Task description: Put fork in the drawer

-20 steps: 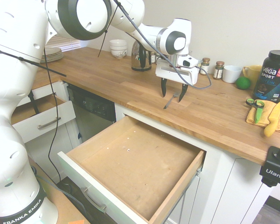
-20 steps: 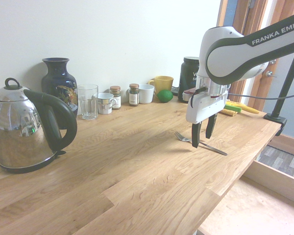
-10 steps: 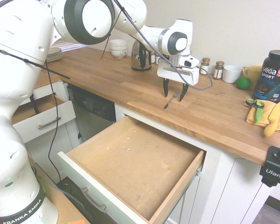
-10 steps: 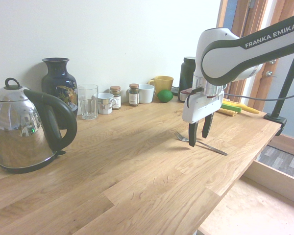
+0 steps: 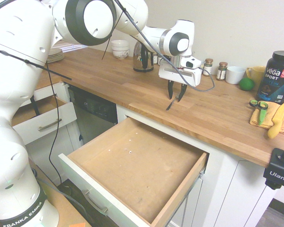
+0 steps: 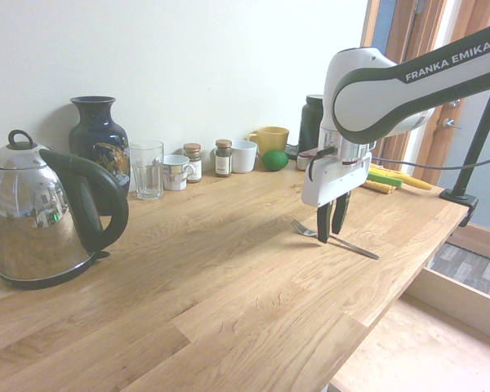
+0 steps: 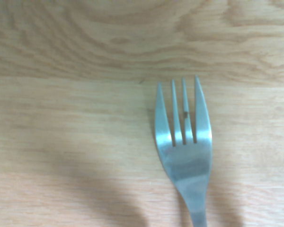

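Observation:
The slim silver fork (image 5: 170,106) (image 6: 359,249) lies flat on the wooden counter, near its front edge; its tines (image 7: 184,142) fill the wrist view. My gripper (image 5: 175,99) (image 6: 331,237) points straight down over the fork's neck, one finger on each side of the handle. The fingers stand close together with a narrow gap between them, and the fork rests on the wood. Below the counter edge the wide drawer (image 5: 132,170) is pulled out, its brown wood bottom bare.
A kettle (image 6: 41,216), vase (image 6: 98,135), glass (image 6: 147,169), spice jars and mugs line the back wall. Green-handled scissors (image 5: 259,106) on a yellow cloth and a black tub (image 5: 279,75) sit at the counter's far end. A smaller drawer (image 5: 42,120) is also open.
The fingers have drawn in from wide apart to a narrow gap around the fork's handle. The arm and fork have barely moved.

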Robot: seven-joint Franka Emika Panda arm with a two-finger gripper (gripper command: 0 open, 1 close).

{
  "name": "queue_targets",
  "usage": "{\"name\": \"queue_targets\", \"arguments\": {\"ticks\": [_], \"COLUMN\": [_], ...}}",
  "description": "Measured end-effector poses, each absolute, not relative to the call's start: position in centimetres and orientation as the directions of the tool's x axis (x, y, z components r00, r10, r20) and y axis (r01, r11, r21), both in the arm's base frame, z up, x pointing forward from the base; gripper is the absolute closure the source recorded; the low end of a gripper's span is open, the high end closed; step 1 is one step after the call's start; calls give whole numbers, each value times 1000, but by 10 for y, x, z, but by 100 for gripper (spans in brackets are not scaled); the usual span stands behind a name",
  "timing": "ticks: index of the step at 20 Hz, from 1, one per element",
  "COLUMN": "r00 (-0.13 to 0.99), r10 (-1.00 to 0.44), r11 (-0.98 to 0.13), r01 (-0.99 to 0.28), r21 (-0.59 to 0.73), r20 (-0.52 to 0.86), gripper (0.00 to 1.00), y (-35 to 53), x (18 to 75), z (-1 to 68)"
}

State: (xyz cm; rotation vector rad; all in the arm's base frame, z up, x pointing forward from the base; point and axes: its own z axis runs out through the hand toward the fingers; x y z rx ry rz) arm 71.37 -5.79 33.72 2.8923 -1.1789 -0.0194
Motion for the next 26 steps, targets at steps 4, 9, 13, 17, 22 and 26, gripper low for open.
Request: {"name": "queue_targets", "arguments": {"ticks": [4, 9, 13, 17, 22, 26], "r00": [715, 715, 715, 713, 709, 710], "r10": [-699, -699, -699, -701, -705, -704], "r11": [-715, -715, -715, -713, -709, -710], "r01": [-699, -699, -698, -701, -705, -704], "r21": [22, 23, 25, 24, 8, -4], "r20": [-5, -5, -6, -4, 14, 27], "gripper": [100, 100, 100, 100, 100, 100], "y": [-54, -50, -49, -47, -42, -38], "x": [714, 714, 714, 715, 720, 724], "z": [337, 336, 335, 335, 346, 355]}}
